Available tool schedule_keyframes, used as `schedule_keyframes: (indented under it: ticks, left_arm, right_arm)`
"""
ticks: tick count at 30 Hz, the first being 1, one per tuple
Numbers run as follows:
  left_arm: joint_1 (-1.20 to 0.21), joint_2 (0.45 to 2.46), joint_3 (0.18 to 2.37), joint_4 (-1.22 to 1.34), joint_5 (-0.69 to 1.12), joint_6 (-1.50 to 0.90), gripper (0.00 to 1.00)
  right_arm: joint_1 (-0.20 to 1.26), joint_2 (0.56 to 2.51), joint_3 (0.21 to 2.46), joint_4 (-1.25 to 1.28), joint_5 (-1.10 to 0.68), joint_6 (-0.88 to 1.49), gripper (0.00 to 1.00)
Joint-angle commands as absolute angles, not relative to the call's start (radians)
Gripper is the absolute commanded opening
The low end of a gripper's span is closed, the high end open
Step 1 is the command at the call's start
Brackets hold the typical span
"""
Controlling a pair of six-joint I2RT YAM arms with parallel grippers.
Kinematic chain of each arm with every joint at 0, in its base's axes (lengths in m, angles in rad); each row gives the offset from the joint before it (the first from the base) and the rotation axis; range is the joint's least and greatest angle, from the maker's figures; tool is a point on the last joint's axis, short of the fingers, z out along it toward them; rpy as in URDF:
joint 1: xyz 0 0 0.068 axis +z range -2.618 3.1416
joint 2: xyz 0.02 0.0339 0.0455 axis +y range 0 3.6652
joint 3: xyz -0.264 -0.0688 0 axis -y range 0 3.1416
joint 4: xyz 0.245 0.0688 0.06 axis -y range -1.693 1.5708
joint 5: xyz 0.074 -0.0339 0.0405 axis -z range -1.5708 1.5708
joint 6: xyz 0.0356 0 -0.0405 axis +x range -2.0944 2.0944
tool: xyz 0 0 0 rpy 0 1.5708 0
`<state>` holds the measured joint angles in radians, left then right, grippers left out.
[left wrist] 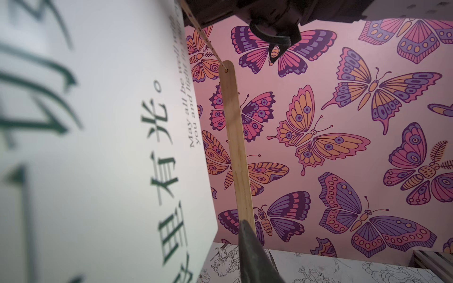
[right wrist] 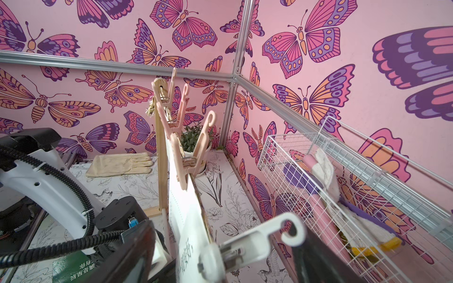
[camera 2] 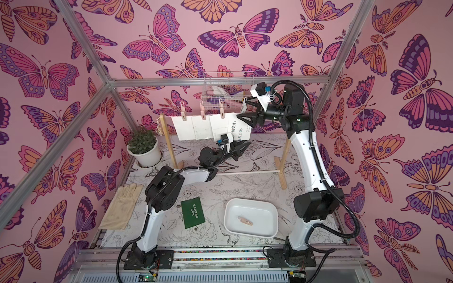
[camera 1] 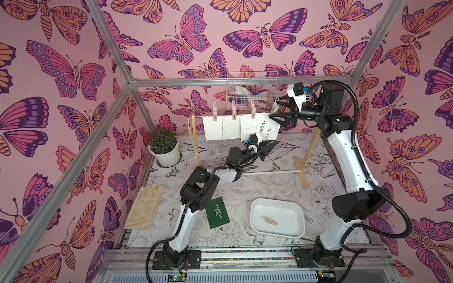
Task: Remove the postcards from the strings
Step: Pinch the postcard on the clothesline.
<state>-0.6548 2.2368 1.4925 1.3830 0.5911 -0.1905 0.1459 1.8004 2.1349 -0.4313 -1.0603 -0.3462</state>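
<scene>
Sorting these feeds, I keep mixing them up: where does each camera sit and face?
Top views: high in front, facing down at the rack; left arm, right arm.
Left wrist: beside the written postcard, facing the rack post; own fingertip.
Right wrist: rack's end, facing along clothespins toward the plant; own fingers, left arm.
Shared: wrist views both show the written postcard.

The pink walls [camera 1: 220, 36] are carrying large butterflies in purple, orange and magenta. The white bench surface [camera 1: 269, 186] is showing black line-drawn flowers and birds. 3 plain white rectangular cards [camera 1: 231, 127] are hanging under pink plastic clothespins [camera 1: 215, 111], and a 4th white card [camera 1: 268, 126] is bearing dark Chinese writing. A dark green card [camera 1: 217, 212] is showing white writing. The thin pale cord [left wrist: 203, 34] is showing reddish flecks. The fabric glove [camera 1: 144, 208] is looking beige.
</scene>
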Motion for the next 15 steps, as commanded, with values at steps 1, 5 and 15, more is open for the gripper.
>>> schedule_keyframes:
  ticks: [1, 5, 15]
  left_arm:
    - [-0.649, 2.214, 1.486, 1.425, 0.573, -0.202, 0.23]
    - [-0.648, 2.216, 1.501, 1.425, 0.57, -0.228, 0.13]
    - [-0.647, 2.213, 1.501, 1.425, 0.564, -0.243, 0.0]
  right_arm:
    - [0.153, 1.794, 2.125, -0.43, -1.078, -0.353, 0.86]
    - [0.155, 1.792, 2.117, -0.427, -1.077, -0.353, 0.86]
    - [0.158, 1.792, 2.111, -0.421, -1.055, -0.353, 0.86]
